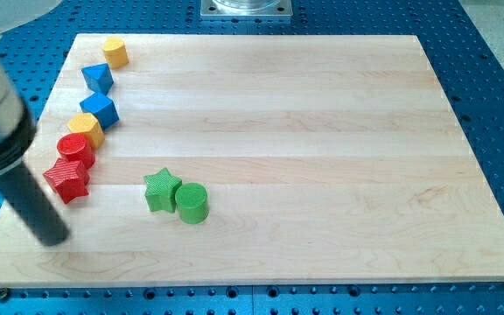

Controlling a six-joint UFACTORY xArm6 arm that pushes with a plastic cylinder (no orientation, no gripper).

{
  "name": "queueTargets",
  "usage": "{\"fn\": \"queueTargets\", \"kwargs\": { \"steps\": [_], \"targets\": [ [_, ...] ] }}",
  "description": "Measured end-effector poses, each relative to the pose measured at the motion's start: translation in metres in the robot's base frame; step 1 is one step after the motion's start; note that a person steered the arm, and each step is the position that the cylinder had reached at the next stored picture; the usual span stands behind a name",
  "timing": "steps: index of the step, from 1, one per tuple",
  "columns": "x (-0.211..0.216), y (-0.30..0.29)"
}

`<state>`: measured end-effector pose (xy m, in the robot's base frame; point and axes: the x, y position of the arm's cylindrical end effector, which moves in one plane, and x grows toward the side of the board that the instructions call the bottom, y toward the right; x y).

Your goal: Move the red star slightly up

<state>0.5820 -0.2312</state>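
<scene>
The red star [66, 179] lies near the board's left edge, at the lower end of a curved row of blocks. My tip [52, 237] rests on the board just below and slightly left of the star, a short gap away from it. The dark rod rises up-left from the tip to the arm's grey body at the view's left edge. A red cylinder [75, 149] touches the star from above.
Above the red cylinder the row runs on: a yellow block [86, 129], a blue cube [100, 109], a blue block [97, 78], a yellow cylinder [115, 52]. A green star [161, 190] and green cylinder [192, 203] sit together lower centre-left. The wooden board [322, 131] lies on a blue perforated table.
</scene>
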Motion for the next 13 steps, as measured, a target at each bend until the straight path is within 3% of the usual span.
{"fn": "queueTargets", "kwargs": {
  "steps": [5,10,13],
  "targets": [
    [-0.044,0.016],
    [-0.05,0.019],
    [-0.05,0.053]
  ]
}}
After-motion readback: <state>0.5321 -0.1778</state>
